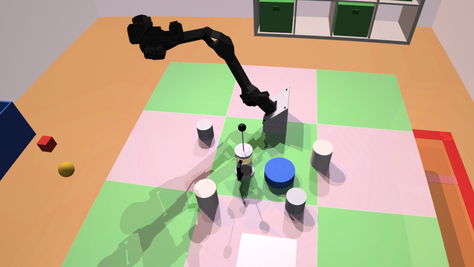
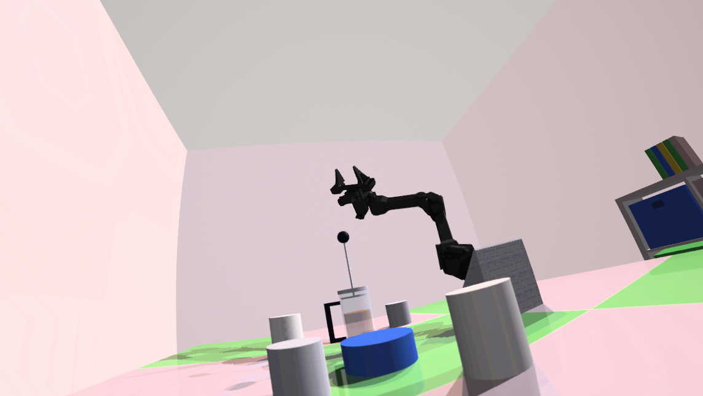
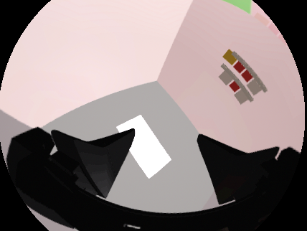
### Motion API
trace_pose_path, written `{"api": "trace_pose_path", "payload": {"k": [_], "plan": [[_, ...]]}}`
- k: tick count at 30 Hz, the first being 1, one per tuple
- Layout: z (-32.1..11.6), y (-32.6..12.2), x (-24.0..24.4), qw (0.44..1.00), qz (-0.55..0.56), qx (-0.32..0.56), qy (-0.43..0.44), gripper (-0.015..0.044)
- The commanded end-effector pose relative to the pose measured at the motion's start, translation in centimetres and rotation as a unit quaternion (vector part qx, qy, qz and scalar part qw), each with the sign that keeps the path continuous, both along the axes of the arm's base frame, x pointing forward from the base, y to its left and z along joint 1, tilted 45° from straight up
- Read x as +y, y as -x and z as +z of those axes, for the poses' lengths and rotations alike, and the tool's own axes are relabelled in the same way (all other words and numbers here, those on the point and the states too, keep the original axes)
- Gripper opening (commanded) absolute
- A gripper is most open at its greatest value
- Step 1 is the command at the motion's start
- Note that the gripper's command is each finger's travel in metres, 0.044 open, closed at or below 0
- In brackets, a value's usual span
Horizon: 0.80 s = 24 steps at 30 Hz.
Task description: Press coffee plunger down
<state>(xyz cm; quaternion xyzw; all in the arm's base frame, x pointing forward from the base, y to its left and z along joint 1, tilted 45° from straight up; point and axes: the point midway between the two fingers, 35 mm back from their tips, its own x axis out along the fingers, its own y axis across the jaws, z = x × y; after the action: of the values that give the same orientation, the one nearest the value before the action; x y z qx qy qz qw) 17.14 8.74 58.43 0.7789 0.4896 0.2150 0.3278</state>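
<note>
On the green-and-pink checkered mat (image 1: 185, 86): coffee press (image 1: 243, 159) upright | tool (image 2: 353, 177) raised high, spread wide, holding nothing | pink walls

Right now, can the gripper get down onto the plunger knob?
Probably yes. The gripper is open, pointing up at the ceiling, high above the plunger knob. Nothing lies between them; the white cylinders stand lower. It must first turn downward.

Pink walls (image 2: 88, 197), shelving (image 1: 334, 20) (green bins)
</note>
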Motion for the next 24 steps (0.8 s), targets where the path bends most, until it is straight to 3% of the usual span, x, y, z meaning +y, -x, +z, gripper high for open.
{"api": "trace_pose_path", "payload": {"k": [1,8,14,19,24], "plan": [[0.0,-0.1,0.0,1.0,-0.001,-0.001,-0.002,0.0426],[-0.6,-4.8,-0.4,0.997,-0.048,-0.01,-0.058,0.044],[-4.9,-12.2,0.7,0.988,-0.141,0.006,-0.059,0.044],[-11.5,-16.6,2.5,0.974,-0.22,0.04,0.025,0.044],[-19.5,-18.6,4.4,0.941,-0.277,0.066,0.184,0.044]]}}
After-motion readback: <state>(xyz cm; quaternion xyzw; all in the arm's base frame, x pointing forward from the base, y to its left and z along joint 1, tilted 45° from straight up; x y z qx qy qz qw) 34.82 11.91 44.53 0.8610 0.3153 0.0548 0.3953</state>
